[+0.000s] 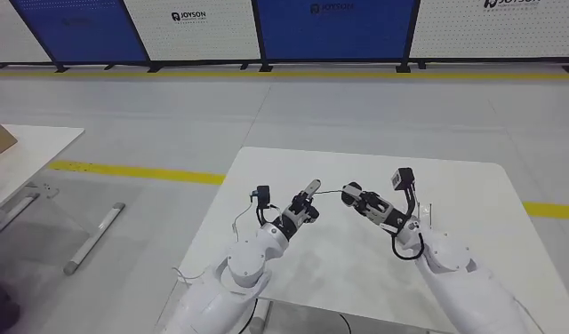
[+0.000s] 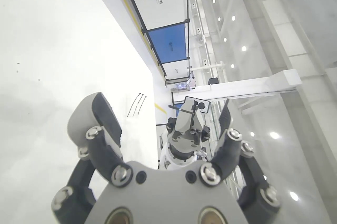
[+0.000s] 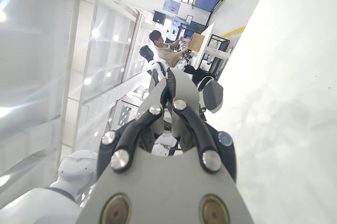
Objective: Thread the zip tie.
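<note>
One thin tie (image 1: 331,191), likely light and springy, juts left from the right gripper (image 3: 169,77), which pinches it. The left gripper (image 2: 164,109) gapes wide; best take the free tip.

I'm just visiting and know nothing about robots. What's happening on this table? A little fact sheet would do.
setting: white table
left gripper: open, empty, held above the table, facing the right gripper
right gripper: shut on the zip tie
zip tie: thin black strip, pointing toward the left gripper
spare zip ties: three, lying side by side on the table
stage: held tie looks straight, no loop seen yet
</note>
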You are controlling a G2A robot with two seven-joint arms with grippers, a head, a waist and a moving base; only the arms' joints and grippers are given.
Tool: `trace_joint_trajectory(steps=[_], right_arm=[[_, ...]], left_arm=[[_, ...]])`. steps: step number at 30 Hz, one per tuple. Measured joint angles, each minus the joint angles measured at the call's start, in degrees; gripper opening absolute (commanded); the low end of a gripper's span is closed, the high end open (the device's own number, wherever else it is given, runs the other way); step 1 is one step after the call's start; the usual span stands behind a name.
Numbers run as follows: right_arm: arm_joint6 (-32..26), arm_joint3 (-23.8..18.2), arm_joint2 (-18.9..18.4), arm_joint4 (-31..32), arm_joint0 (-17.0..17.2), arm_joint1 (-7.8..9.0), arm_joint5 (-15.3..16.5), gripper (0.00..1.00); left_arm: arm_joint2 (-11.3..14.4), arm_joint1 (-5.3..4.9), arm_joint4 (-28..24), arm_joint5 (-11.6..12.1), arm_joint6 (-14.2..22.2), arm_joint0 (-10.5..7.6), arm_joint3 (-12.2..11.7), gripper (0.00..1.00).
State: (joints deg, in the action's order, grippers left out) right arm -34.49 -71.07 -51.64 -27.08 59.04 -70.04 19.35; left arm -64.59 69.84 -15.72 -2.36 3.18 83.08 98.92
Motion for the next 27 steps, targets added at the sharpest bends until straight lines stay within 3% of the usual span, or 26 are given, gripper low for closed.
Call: trace_joint_trajectory(steps=[3,13,20,21,23,24,27], right_arm=[[-0.4,0.4,0.1,-0.4,0.1,-0.30,0.1,0.00],[-0.6,0.5,0.2,-0.5,0.1,-0.35,0.1,0.00],[-0.6,0.5,0.2,-0.5,0.1,-0.35,0.1,0.00],[-0.6,0.5,0.2,-0.5,0.1,-0.35,0.1,0.00],[-0.6,0.5,0.2,-0.5,0.1,-0.35,0.1,0.00],[-0.6,0.5,0.2,-0.5,0.1,-0.35,0.1,0.00],[-0.6,0.5,0.2,-0.5,0.1,-0.35,0.1,0.00]], left_arm=[[1.4,0.32,1.4,3.8,-1.2,0.12,0.1,1.00],[1.9,0.39,2.0,3.8,-1.5,0.01,-0.1,1.00],[3.0,1.04,-0.6,5.8,-1.0,-1.99,-1.8,1.00],[3.1,1.12,-0.6,6.0,-1.2,-2.26,-2.1,0.80],[3.4,1.30,-0.8,6.4,-1.6,-2.78,-2.9,0.67],[3.4,1.37,-0.8,6.5,-1.8,-2.99,-3.2,0.48],[3.9,1.56,-0.4,6.6,-2.2,-3.50,-4.0,0.39]])
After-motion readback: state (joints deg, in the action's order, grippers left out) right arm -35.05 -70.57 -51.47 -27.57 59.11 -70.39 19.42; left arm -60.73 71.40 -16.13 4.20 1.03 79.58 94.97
